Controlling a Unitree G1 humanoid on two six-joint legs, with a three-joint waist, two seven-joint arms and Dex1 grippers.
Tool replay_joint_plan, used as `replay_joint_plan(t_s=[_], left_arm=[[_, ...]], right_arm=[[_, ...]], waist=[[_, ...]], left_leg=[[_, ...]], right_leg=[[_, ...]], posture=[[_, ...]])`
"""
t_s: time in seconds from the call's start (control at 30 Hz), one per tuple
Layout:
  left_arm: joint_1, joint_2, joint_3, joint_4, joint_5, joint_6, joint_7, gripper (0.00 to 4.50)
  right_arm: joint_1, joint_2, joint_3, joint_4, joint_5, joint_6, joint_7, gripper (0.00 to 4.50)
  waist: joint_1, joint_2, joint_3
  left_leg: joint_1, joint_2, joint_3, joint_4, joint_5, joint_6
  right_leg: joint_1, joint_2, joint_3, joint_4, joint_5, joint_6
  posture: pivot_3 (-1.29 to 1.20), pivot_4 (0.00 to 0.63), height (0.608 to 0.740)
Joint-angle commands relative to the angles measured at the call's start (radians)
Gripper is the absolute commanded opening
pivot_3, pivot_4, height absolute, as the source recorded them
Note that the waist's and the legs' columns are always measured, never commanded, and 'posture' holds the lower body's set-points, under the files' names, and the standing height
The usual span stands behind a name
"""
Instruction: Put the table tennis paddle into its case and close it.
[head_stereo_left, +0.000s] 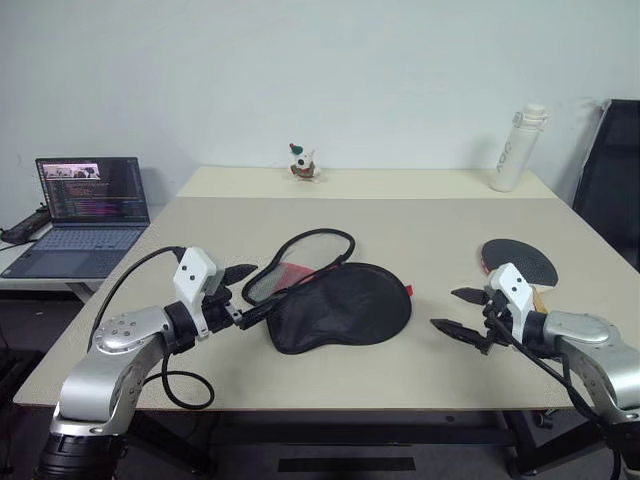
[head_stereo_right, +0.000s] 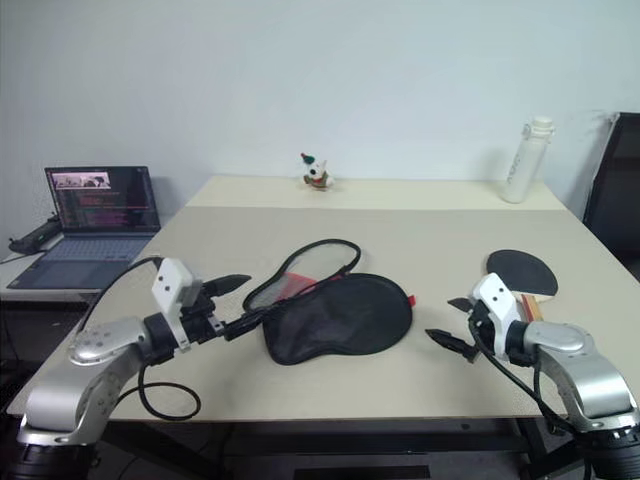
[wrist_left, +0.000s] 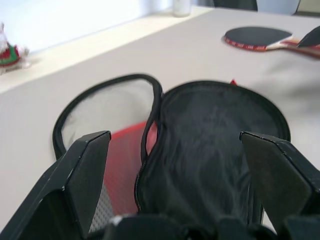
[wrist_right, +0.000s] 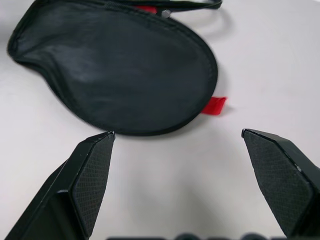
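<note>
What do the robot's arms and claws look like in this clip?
Both arms are silver-grey metal shells with black joints. Each carries a white box-shaped module at the wrist. The left claw and right claw each have two pointed black fingers with finely textured pads. A black cable loops along each arm.

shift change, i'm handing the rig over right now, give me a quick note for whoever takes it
Left gripper: fingers open, empty, at the case's near left edge.
Right gripper: fingers open, empty, beside the paddle.
Case: mid-table, unzipped, flap open to its left.
Paddle: flat on the table, right of the case.
Done: nothing yet.
Left: pick up the paddle, slide it into the case, zip shut.
</note>
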Motion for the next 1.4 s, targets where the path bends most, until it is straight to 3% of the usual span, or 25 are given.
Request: replay_joint_plan(t_s=[0.03, 0.27, 0.43, 0.5, 0.57, 0.8, 1.07, 1.4], left_arm=[[-0.028, -0.019, -0.005, 0.023, 0.016, -0.057, 0.000, 4.50], [-0.098, -0.026, -0.020, 0.156, 0.010, -0.085, -0.067, 4.50], [-0.140, 0.036, -0.019, 0.269, 0.003, -0.044, -0.177, 4.50], [-0.135, 0.090, -0.027, 0.330, -0.001, -0.032, -0.274, 4.50], [-0.135, 0.127, -0.053, 0.397, 0.015, -0.021, -0.345, 4.50], [-0.227, 0.126, -0.143, 0.575, 0.058, -0.006, -0.454, 4.50], [-0.267, 0.070, -0.203, 0.641, 0.098, 0.018, -0.486, 4.50], [-0.306, -0.060, -0.182, 0.627, 0.070, 0.108, -0.395, 4.50]], right_arm=[[0.005, -0.030, -0.040, -0.053, 0.019, 0.016, -0.001, 4.47], [-0.019, -0.061, -0.108, -0.140, 0.101, 0.139, -0.029, 4.47], [-0.079, -0.075, -0.175, -0.264, 0.307, 0.331, -0.031, 4.47], [-0.095, -0.076, -0.145, -0.318, 0.346, 0.368, -0.041, 4.47], [-0.100, -0.075, -0.117, -0.342, 0.343, 0.363, -0.057, 4.47], [-0.047, -0.120, -0.099, -0.379, 0.302, 0.306, -0.052, 4.47], [-0.020, -0.120, -0.077, -0.372, 0.241, 0.225, -0.070, 4.47], [-0.024, -0.104, -0.070, -0.344, 0.224, 0.196, -0.092, 4.47]], waist=[[0.001, 0.000, 0.000], [0.005, 0.000, 0.000], [-0.002, 0.000, 0.000], [-0.001, 0.000, 0.000], [-0.003, 0.000, 0.000], [0.013, -0.001, 0.000], [0.018, -0.001, 0.000], [0.027, -0.001, 0.000]], left_leg=[[0.000, 0.000, 0.000, 0.000, 0.000, 0.000], [0.000, 0.000, 0.000, 0.001, 0.000, 0.000], [0.000, 0.000, 0.000, 0.001, 0.000, 0.000], [0.000, 0.000, -0.001, 0.001, 0.000, 0.000], [0.000, 0.001, 0.000, 0.000, 0.000, 0.000], [-0.001, 0.000, -0.001, 0.001, 0.000, 0.000], [-0.001, 0.001, -0.001, 0.001, 0.000, 0.000], [-0.001, 0.000, -0.001, 0.001, 0.000, 0.000]], right_leg=[[0.000, 0.000, 0.000, 0.000, 0.000, 0.000], [0.000, 0.000, 0.000, 0.000, 0.000, -0.001], [0.000, 0.002, 0.000, 0.000, 0.000, 0.000], [0.000, 0.001, -0.001, 0.000, 0.000, -0.001], [0.000, 0.001, -0.001, -0.001, -0.001, -0.003], [0.000, 0.000, -0.001, -0.001, -0.003, -0.005], [-0.001, 0.000, -0.001, -0.001, -0.003, -0.005], [0.000, -0.001, -0.001, -0.001, -0.001, -0.002]], posture=[[0.00, 0.150, 0.740], [0.00, 0.150, 0.740], [0.00, 0.150, 0.740], [0.00, 0.150, 0.740], [0.00, 0.150, 0.740], [0.00, 0.150, 0.740], [0.00, 0.150, 0.740], [0.00, 0.150, 0.740]])
